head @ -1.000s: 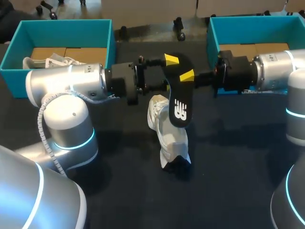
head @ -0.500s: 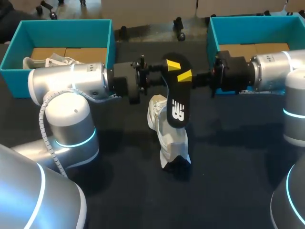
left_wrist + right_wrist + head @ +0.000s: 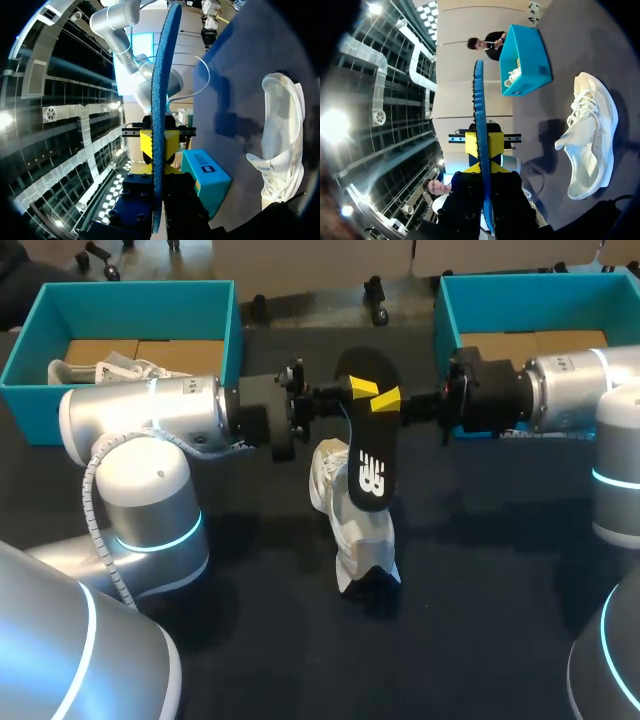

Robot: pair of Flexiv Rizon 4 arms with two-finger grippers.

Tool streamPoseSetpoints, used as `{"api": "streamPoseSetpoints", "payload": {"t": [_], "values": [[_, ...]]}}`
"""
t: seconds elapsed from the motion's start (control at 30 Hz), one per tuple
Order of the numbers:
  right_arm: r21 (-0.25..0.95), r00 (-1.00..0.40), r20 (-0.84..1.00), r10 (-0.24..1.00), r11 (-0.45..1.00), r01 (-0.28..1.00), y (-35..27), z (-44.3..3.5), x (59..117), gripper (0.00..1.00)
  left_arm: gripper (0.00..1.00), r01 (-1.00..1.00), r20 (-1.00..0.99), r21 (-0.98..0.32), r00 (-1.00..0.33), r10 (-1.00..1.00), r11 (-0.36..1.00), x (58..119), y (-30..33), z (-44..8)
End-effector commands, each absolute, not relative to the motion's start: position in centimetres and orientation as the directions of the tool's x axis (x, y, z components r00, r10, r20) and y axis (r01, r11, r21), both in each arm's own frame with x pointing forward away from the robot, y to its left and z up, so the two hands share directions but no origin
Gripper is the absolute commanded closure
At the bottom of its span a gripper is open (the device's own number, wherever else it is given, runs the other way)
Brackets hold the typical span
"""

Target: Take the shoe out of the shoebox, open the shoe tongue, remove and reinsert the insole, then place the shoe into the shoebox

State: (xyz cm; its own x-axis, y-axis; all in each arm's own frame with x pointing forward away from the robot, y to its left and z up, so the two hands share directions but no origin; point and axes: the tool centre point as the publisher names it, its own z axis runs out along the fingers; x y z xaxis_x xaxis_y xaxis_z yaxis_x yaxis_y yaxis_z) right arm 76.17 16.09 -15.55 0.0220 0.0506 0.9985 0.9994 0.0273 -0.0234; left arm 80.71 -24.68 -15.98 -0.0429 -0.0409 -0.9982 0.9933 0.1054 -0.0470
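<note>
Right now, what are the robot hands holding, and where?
The left gripper and right gripper both pinch the insole near one end, above the shoe.

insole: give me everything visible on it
The insole is thin and flat, foam-like, with a black top bearing a white logo and a blue textured underside. It is held nearly level over the table, above the shoe and apart from it. The left pincer and right pincer clamp one end from opposite sides.
</note>
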Motion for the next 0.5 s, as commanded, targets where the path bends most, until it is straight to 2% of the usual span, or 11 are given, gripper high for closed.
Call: {"api": "streamPoseSetpoints", "payload": {"t": [0.03, 0.07, 0.1, 0.5], "values": [[-0.019, 0.017, 0.997, 0.070, 0.034, 0.999, 16.1, -15.7, 76.1, 0.58, 1.00, 0.993, -0.998, -0.063, -0.060, -0.031, 0.104, 80.5, -24.7, -16.1], [-0.017, 0.014, 0.997, 0.072, 0.035, 0.999, 16.0, -15.7, 76.0, 0.05, 1.00, 0.992, -0.997, -0.067, -0.064, -0.030, 0.103, 80.5, -24.7, -16.2], [-0.013, 0.011, 0.997, 0.076, 0.029, 1.000, 15.9, -15.7, 75.9, 0.00, 1.00, 0.992, -0.997, -0.071, -0.069, -0.027, 0.101, 80.4, -24.6, -16.2], [0.104, -0.106, 0.974, 0.201, 0.019, 0.994, 14.1, -15.4, 75.1, 0.00, 1.00, 0.984, -0.985, -0.169, -0.171, 0.022, 0.056, 79.0, -23.5, -16.9]]}}
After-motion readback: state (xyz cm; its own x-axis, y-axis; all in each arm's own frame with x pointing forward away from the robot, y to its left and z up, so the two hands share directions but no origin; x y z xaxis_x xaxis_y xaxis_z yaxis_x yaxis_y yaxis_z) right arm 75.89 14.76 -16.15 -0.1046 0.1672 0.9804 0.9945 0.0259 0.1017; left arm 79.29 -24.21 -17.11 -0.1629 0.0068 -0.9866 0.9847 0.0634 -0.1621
